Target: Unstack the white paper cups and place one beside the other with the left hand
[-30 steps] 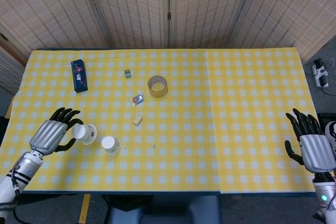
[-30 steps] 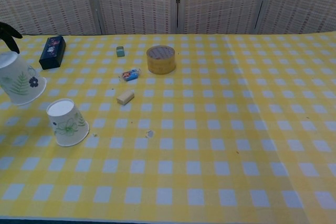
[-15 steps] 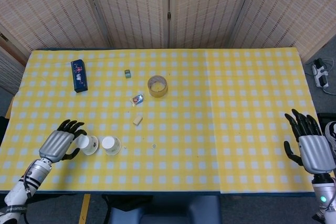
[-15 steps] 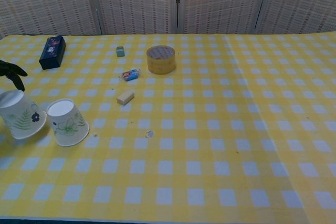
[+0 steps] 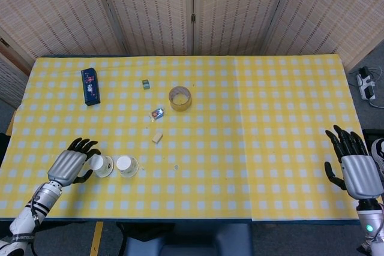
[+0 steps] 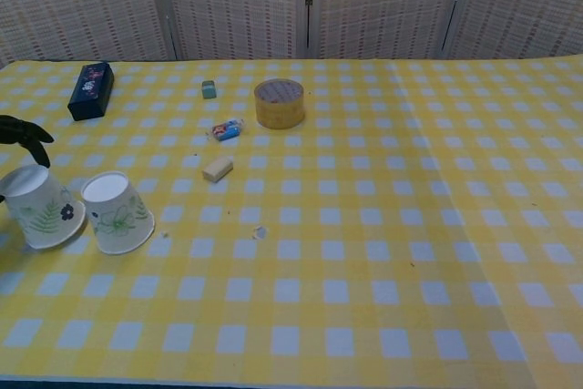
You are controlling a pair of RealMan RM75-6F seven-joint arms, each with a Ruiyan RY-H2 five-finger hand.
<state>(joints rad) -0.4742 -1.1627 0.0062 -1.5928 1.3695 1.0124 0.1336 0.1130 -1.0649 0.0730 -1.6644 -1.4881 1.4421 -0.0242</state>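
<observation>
Two white paper cups with green leaf prints stand upside down side by side near the table's front left. The right cup (image 5: 126, 166) (image 6: 116, 212) stands free. My left hand (image 5: 71, 165) wraps its fingers around the left cup (image 5: 101, 165) (image 6: 41, 208), which sits slightly tilted at the tablecloth. In the chest view only dark fingertips (image 6: 25, 130) of that hand show, above the cup. My right hand (image 5: 354, 169) hovers at the table's front right edge with its fingers spread and nothing in it.
A blue box (image 5: 90, 86) (image 6: 90, 90) lies at the back left. A yellow tape roll (image 5: 180, 98) (image 6: 279, 103), a small green cube (image 5: 146, 84), a wrapped candy (image 5: 157, 113) and a beige block (image 5: 158, 137) lie mid-table on the yellow checked cloth (image 5: 270, 136).
My left hand has carried its cup down and toward the near edge, setting it close beside the free cup. The right hand has stayed put.
</observation>
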